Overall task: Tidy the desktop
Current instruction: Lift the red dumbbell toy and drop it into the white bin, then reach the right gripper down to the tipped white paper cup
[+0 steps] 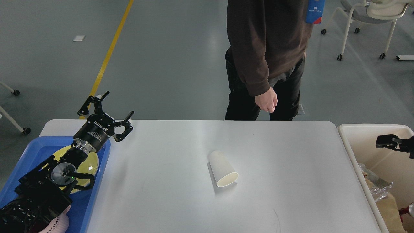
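A smooth grey floor (168,58) fills the room, softly reflecting overhead light. A yellow line (108,53) runs diagonally across it – near a small pale floor marker (79,38). At upper right stands a white chair on castors (372,19); chair legs with castors (13,110) show at the left edge. A person in dark clothes (265,58) stands behind the table.

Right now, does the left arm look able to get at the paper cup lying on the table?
Probably yes. The left gripper hangs open over the tray's far corner, and the white paper cup lies on its side mid-desktop with only bare table between them. Whether the arm extends that far is uncertain.
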{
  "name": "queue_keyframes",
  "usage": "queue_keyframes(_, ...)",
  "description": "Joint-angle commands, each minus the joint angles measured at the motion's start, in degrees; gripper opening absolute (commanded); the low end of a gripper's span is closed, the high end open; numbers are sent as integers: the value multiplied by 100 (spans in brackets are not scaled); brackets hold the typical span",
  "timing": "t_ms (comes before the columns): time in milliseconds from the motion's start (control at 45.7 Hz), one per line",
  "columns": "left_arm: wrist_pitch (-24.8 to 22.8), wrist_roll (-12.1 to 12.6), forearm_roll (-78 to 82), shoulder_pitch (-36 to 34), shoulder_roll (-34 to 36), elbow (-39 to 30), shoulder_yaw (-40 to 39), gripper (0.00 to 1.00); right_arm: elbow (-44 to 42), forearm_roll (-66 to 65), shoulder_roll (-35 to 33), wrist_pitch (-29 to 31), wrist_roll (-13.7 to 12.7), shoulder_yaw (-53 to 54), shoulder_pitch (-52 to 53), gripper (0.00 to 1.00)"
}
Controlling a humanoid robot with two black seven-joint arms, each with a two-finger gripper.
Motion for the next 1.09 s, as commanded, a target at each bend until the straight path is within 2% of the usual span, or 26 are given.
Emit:
queue_keyframes(0, 1, 8, 2, 0, 0, -9, 0, 100, 1646, -41, 475, 1170, -5, -686, 2815, 100)
queue_keyframes(131, 1, 0, 2, 0, 0, 0, 0, 100, 2685, -41, 1372, 2182, 12, -731, 4803, 100)
queue_keyframes(197, 1, 0, 2, 0, 0, 0, -9, 100, 2782, -49, 1671, 2647, 30, -617, 5437, 100)
queue_keyframes(285, 1, 0, 2, 0, -9, 0, -9, 100, 2747, -76, 1672, 3825, 47, -231, 5877, 100)
queue_keyframes(438, -8, 0, 2, 9, 0, 0, -9, 100, 2817, -331, 1251, 3825, 39, 350, 6510, 100)
queue_keyframes(525, 1, 0, 2, 9, 0, 0, -9, 100, 2809, -331, 1189, 3825, 30, 421, 6520, 100)
queue_keyframes(591, 1, 9, 2, 9, -9, 0, -9, 100, 2756, -322, 1224, 3825, 21, 429, 6327, 100)
queue_keyframes(744, 1, 0, 2, 0, -9, 0, 0, 100, 2721, -296, 1373, 3825, -5, 623, 5168, 100)
queue_keyframes(854, -8, 0, 2, 0, 0, 0, 0, 100, 2572, -287, 1943, 2073, -14, 745, 4000, 100)
queue_keyframes(963, 1, 0, 2, 0, -9, 0, 0, 100, 2098, -24, 3137, 367, -14, 834, 2787, 100)
queue_keyframes(1007, 1, 9, 2, 0, -9, 0, 0, 100, 1782, 248, 3639, -109, -14, 834, 2338, 100)
queue_keyframes(1072, 1, 9, 2, 0, -9, 0, 0, 100, 1036, 845, 4430, -497, -23, 755, 1635, 100)
